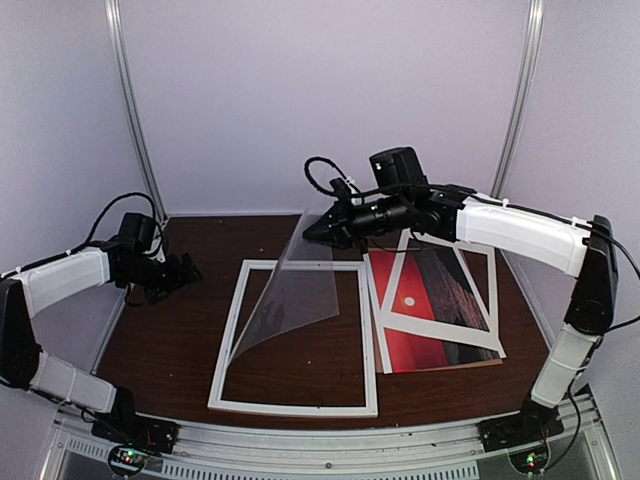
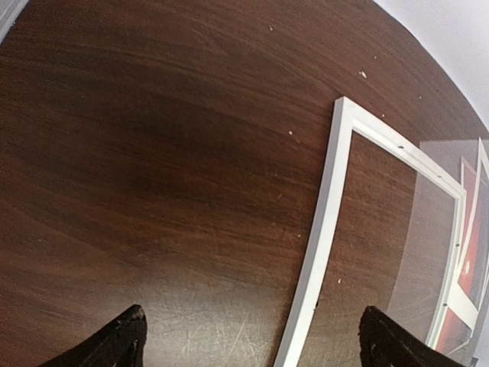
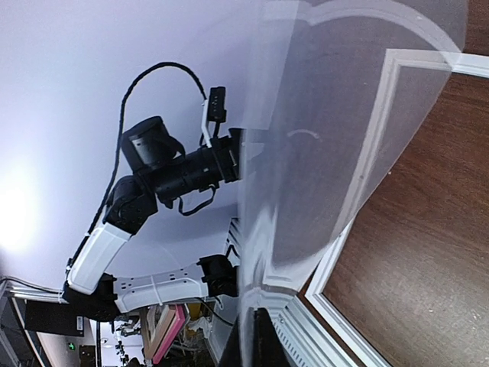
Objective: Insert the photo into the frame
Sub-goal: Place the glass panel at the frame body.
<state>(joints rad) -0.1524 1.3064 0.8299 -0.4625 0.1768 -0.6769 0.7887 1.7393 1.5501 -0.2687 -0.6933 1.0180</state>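
Note:
The photo (image 1: 420,300), red sky with a small white sun, lies flat at the right, with a white paper mat (image 1: 440,333) lying askew on top of it. The white frame (image 1: 228,335) lies flat at the table's middle; its left rail (image 2: 328,229) shows in the left wrist view. My right gripper (image 1: 312,232) is shut on the top edge of a clear sheet (image 1: 295,290), which hangs tilted over the frame (image 3: 336,306). Its fingers (image 3: 263,344) pinch the clear sheet (image 3: 336,153). My left gripper (image 1: 185,270) hovers left of the frame, open and empty (image 2: 256,344).
The brown wooden table (image 1: 170,340) shows bare between the left gripper and the frame. Grey walls and two metal posts (image 1: 135,110) enclose the back. The left arm (image 3: 176,172) appears in the right wrist view.

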